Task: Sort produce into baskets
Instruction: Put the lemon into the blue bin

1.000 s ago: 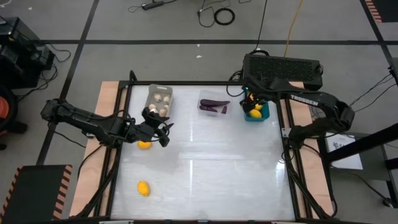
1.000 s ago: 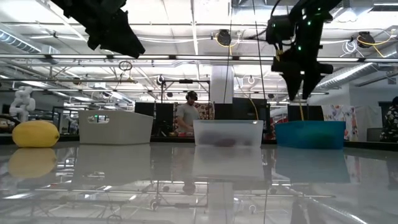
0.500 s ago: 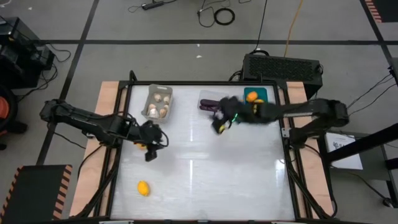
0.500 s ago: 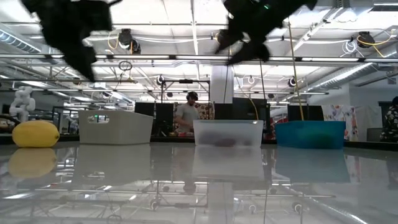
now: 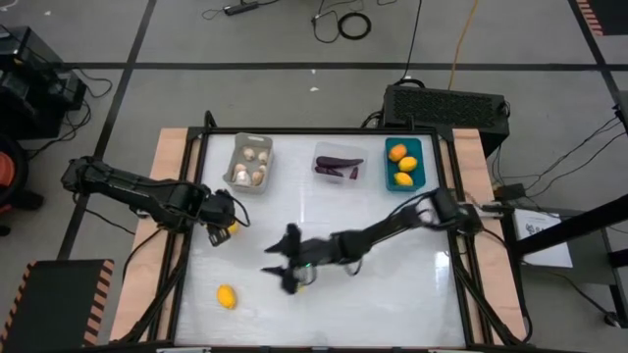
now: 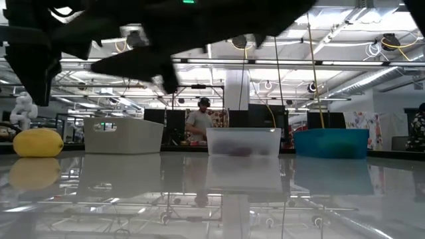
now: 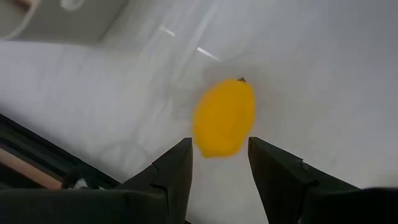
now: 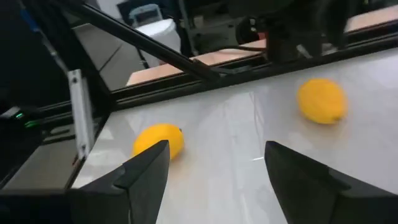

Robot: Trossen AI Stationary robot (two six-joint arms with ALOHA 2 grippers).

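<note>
Produce still loose on the table [image 5: 392, 284]: two yellow fruits. One [image 5: 228, 231] sits at the left gripper [image 5: 222, 222], half hidden under it from above; the other [image 5: 227, 296] lies alone near the front-left corner, well apart from everything. Low view shows only one lemon [image 6: 38, 143] at far left, the other out of view, with blurred dark arms across the top.

Baskets line the far edge: grey basket [image 5: 249, 163] with whitish mushroom bulbs [image 5: 249, 167], clear basket [image 5: 339, 163] with dark purple pieces [image 5: 339, 165], teal basket [image 5: 403, 164] with orange-yellow fruits [image 5: 400, 165]. Clear basket contents are just a dark smudge in the low view.

Left arm reaches in from the left edge, low; its wrist view shows both fingers [image 7: 174, 168] spread either side of the near end of the fruit [image 7: 224, 118], gap visible, not clamped. Holds nothing.

Right arm stretches long across the table centre from the right side, right gripper [image 5: 287, 267] blurred, between the two loose fruits. Its fingers [image 8: 146, 168] stand wide apart, nothing between them; both fruits sit ahead of it.

Centre and front-right table is open; the black vented box [image 5: 446, 106] sits behind the far-right edge.
</note>
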